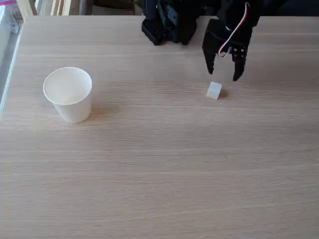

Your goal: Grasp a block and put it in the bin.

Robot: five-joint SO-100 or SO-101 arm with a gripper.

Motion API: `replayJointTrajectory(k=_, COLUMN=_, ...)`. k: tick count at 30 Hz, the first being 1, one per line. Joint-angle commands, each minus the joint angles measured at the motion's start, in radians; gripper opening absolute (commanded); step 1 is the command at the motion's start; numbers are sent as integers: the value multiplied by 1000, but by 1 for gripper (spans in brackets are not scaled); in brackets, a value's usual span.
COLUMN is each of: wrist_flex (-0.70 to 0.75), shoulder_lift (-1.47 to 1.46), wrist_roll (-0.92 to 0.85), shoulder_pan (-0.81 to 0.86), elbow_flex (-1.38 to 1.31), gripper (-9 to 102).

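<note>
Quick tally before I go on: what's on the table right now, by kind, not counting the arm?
Cubes: 1, the white cube, lying just below the open gripper.
Cups: 1, the white paper cup, upright at the left of the fixed view.
Total: 2.

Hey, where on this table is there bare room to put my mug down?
Free: the whole near half of the table, and the stretch between the cup and the block. Crowded: the far edge, where the open gripper hangs just behind the block.
</note>
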Motion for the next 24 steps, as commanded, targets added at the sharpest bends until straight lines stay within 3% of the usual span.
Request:
replayJointTrajectory(k=1, wrist_flex=-31, shoulder_lift=-11, wrist_roll=-37, shoulder_pan=-5, elbow_flex=-35, gripper=31)
replayJointTrajectory(k=24, wrist_flex=-107, shoulder_lift=-72, wrist_roll=-106, shoulder_pan=98, elbow_flex=49, gripper=31)
